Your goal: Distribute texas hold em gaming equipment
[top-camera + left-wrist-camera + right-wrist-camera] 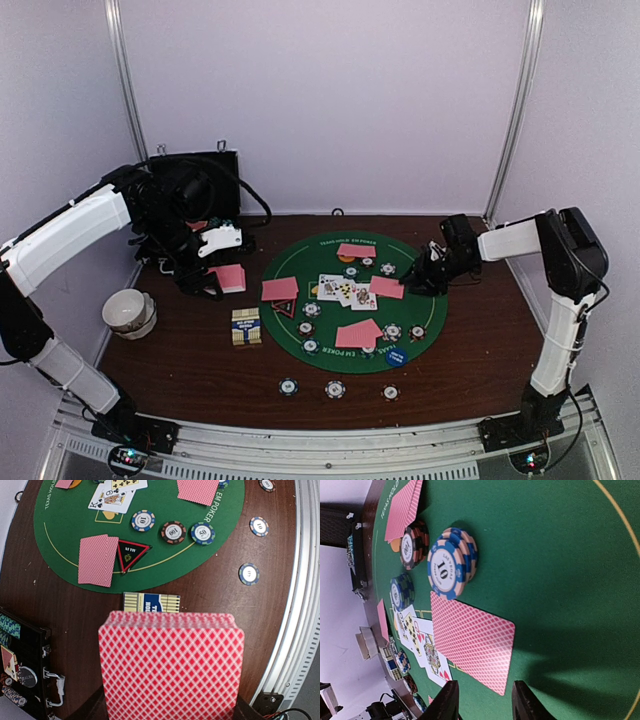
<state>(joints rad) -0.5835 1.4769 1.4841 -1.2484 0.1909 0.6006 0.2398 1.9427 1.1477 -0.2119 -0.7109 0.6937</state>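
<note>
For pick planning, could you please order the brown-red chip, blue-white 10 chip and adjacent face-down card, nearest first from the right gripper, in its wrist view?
1. Face-down card, just before the right gripper
2. Blue-white 10 chip, beyond it
3. Brown-red chip, farthest back

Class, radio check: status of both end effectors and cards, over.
Left end effector shut on card deck. Right end effector open by face-down card on green mat. Blue chip stack beside it.

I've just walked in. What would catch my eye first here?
The round green poker mat in the middle of the brown table, dotted with chips and face-up cards. Left of it, the left gripper holds a stack of red-backed cards. At the mat's right side, the right gripper stands open beside a face-down card.
</note>
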